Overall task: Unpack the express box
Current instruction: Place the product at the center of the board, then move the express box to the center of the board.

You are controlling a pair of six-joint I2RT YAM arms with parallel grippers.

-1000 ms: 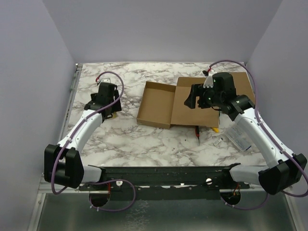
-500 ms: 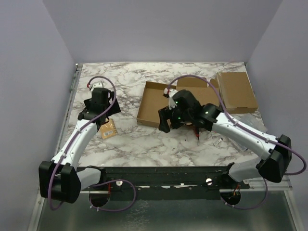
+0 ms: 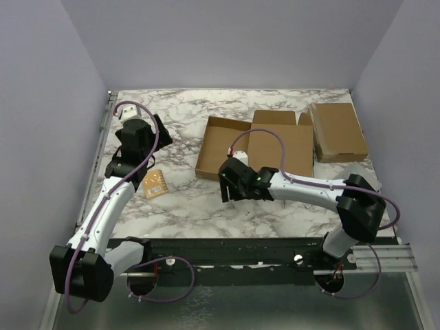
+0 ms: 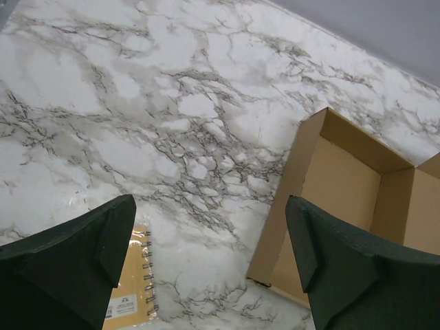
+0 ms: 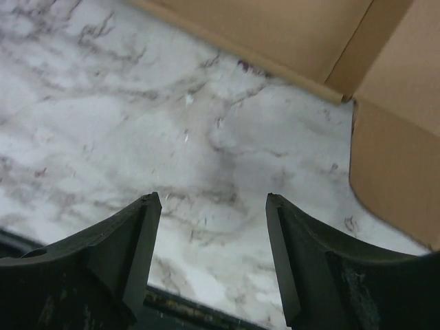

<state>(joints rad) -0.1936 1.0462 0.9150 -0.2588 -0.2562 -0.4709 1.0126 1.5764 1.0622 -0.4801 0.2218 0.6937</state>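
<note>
**Nothing held, next pick pending**

Right gripper (image 5: pixel 213 206), fingers spread and empty, hovers just before the open brown cardboard express box (image 3: pixel 221 146), lying centrally. It looks light, stiff, thin-walled; pinch a raised side wall. Left gripper (image 4: pixel 210 213), also spread, hangs farther back.

Your count on the bench (image 3: pixel 185 110): one open express box (image 3: pixel 221 148), one flat cardboard box (image 3: pixel 337 130), one spiral notebook (image 3: pixel 155 183).

The left arm (image 3: pixel 110 199) reaches forward on its own side, the left gripper (image 4: pixel 210 268) spread wide and empty. The right arm (image 3: pixel 309 186) stretches low toward the left, the right gripper (image 5: pixel 213 254) also parted, its fingers (image 5: pixel 117 254) gripping nothing.
</note>
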